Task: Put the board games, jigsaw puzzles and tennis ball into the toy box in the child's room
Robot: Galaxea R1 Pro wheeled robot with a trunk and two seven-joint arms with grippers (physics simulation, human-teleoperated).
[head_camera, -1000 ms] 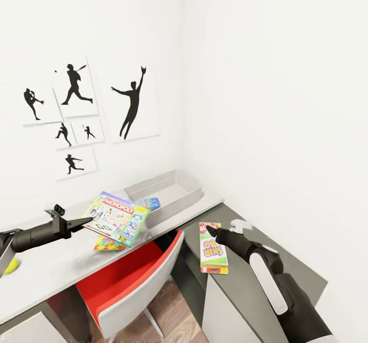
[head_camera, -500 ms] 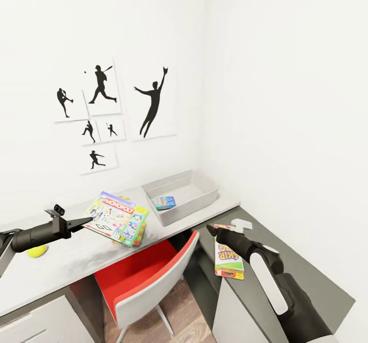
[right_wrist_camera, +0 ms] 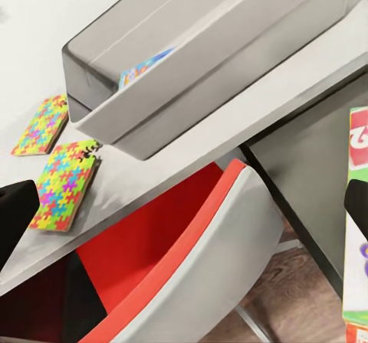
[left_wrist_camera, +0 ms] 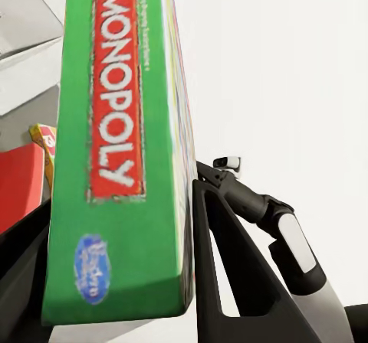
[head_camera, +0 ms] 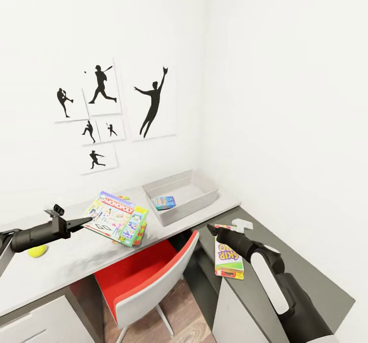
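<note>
My left fingers (head_camera: 87, 222) clamped the Monopoly box (head_camera: 115, 217); the toy box (head_camera: 180, 196) lay beyond it to the right, while my right fingers (head_camera: 210, 229) were open and empty.

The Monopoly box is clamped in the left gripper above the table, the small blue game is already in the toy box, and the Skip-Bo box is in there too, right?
Not quite: the Skip-Bo box is on the grey surface, outside the toy box, as the head view shows. The left gripper does hold the Monopoly box above the table, and the small blue game lies in the toy box.

On the table (head_camera: 76, 261), the tennis ball (head_camera: 37, 251) lies far left of the toy box (head_camera: 204, 196).
</note>
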